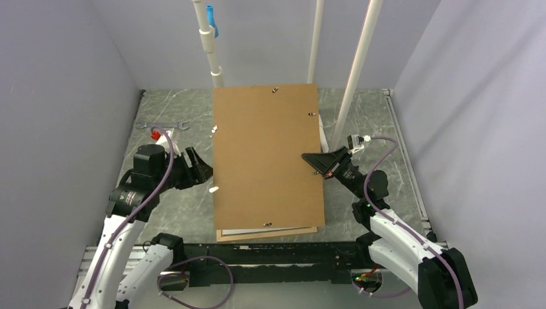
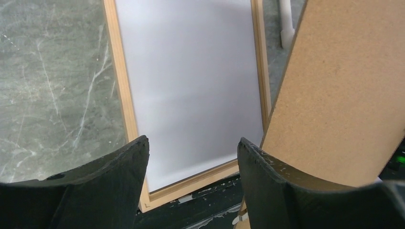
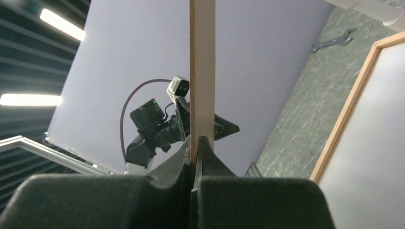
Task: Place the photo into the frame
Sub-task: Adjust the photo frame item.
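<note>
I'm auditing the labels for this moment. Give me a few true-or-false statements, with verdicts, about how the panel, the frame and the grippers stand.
1. The right gripper is clamped on the thin edge of the brown backing panel. True.
2. The left gripper grips the frame. False: its fingers stand open with nothing between them.
3. The photo lies inside the frame, blank white side up. True.
4. The backing panel lies flat inside the frame. False: the left wrist view shows it raised and tilted above the frame.
5. The wrench rests on the backing panel. False: it lies on the table, to the panel's left.
</note>
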